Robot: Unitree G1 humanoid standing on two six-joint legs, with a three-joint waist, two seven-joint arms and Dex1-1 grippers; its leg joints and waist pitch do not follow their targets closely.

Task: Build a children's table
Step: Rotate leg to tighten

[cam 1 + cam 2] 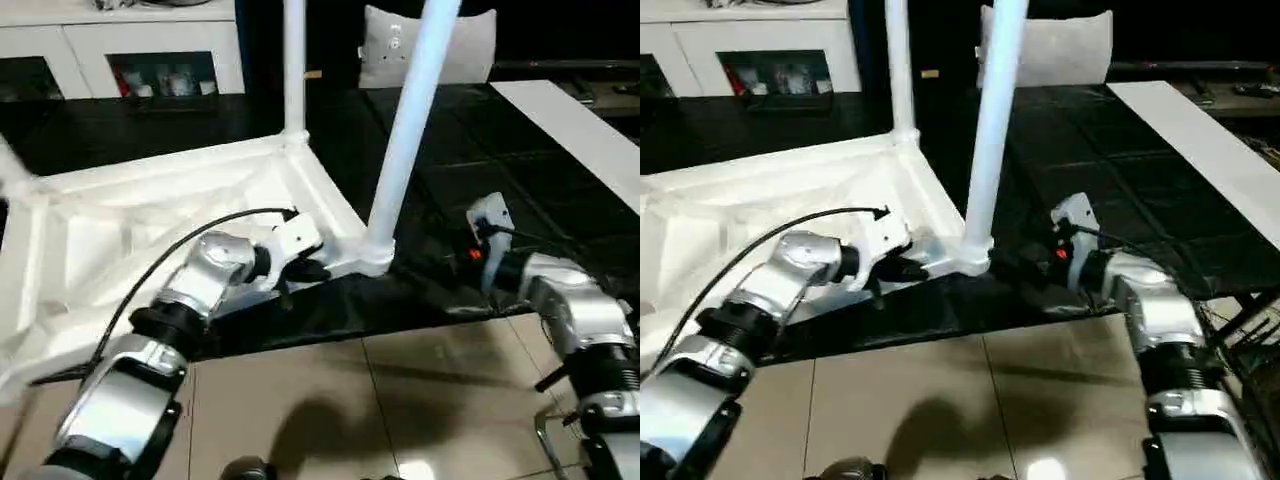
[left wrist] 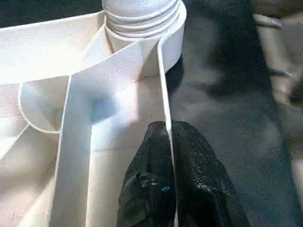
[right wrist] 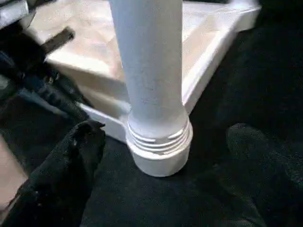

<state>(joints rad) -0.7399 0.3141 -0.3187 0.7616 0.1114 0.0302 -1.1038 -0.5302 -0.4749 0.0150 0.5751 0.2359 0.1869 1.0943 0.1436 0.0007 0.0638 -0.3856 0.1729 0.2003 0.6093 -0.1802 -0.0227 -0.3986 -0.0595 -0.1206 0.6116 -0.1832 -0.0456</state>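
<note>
Writing: none can be read on the table, the grippers or the cabinet.
Cabinet (image 1: 120, 50): white, with glass doors, at the far left behind the dark mat.
Children's table (image 1: 150, 215): all white, lying upside down on the dark mat (image 1: 430, 170), its ribbed underside facing up, its near edge close to the mat's front edge.
Left gripper (image 2: 169, 156): fingers pressed together, pinching the thin rim wall of the table's near edge, just left of the near corner socket.
Far leg (image 1: 293, 65): upright in the far corner socket.
Near leg (image 3: 151, 71): seated in the near corner socket (image 3: 158, 153), tilted slightly to the right at its top.
Right gripper (image 3: 161, 189): fingers spread wide either side of the near leg's base, gripping nothing, clear of the socket.
Flat white board (image 1: 580, 130): lies along the mat's right edge.
Open room: bare mat between the near leg and the board; tan floor tiles (image 1: 400, 400) in front of the mat.
</note>
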